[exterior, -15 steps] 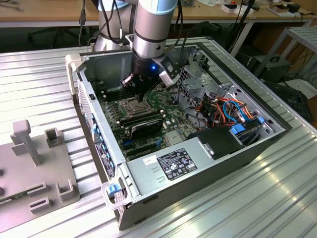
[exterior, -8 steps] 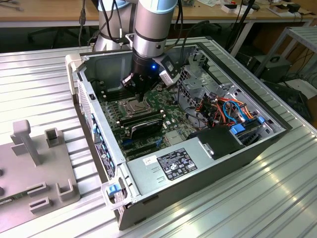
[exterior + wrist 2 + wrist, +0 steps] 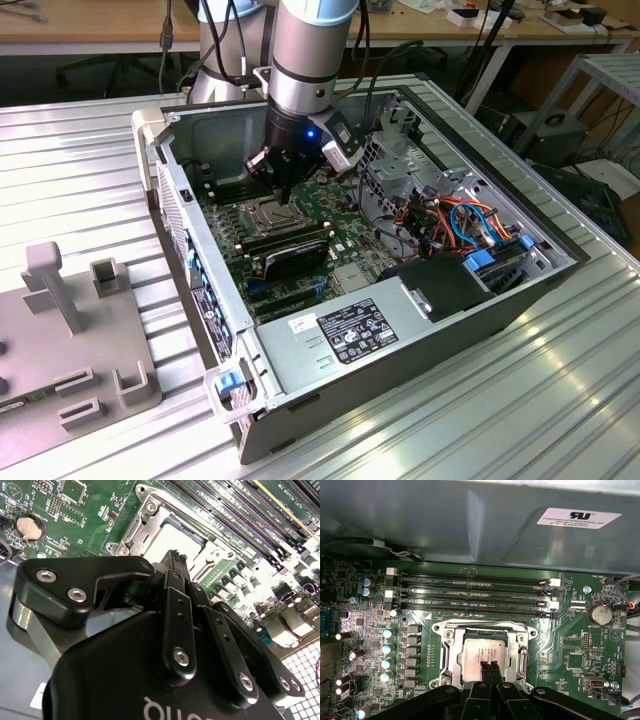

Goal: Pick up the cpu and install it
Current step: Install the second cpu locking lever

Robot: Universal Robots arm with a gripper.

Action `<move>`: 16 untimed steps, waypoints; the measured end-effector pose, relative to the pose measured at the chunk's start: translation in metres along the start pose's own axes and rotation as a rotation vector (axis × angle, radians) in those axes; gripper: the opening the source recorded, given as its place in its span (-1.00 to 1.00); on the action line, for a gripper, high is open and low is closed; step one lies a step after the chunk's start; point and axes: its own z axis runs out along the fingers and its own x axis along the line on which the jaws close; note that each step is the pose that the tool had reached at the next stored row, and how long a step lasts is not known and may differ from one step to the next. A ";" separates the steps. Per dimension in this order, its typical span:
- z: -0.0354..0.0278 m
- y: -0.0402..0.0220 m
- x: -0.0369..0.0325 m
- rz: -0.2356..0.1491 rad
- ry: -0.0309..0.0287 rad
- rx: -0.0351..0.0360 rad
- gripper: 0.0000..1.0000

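The cpu [image 3: 481,651], a small square chip with a dull silver top, lies flat inside the metal-framed socket [image 3: 449,650] on the green motherboard; in the second wrist view the cpu [image 3: 172,536] shows beyond the fingers. My gripper [image 3: 488,667] hangs right over it with the two black fingers pressed together and their tips at or just above the chip's top. Whether they touch it I cannot tell. In the exterior view the gripper [image 3: 285,192] reaches down into the open computer case above the socket [image 3: 266,212].
Several memory slots [image 3: 475,595] run beside the socket. A coin battery [image 3: 600,613] and a row of capacitors [image 3: 387,647] flank it. A long black card [image 3: 290,252], the power supply [image 3: 350,335] and coloured cables [image 3: 455,220] crowd the case [image 3: 190,210]. A grey fixture [image 3: 70,320] stands outside.
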 end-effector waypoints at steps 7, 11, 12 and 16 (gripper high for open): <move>-0.0034 0.0001 -0.0001 0.000 0.0000 0.0000 -0.79; -0.0061 0.0002 -0.0001 0.000 0.0000 0.0000 -0.79; -0.0066 0.0002 -0.0001 0.000 0.0000 0.0001 -0.79; -0.0095 0.0002 -0.0002 0.000 0.0000 0.0001 -0.79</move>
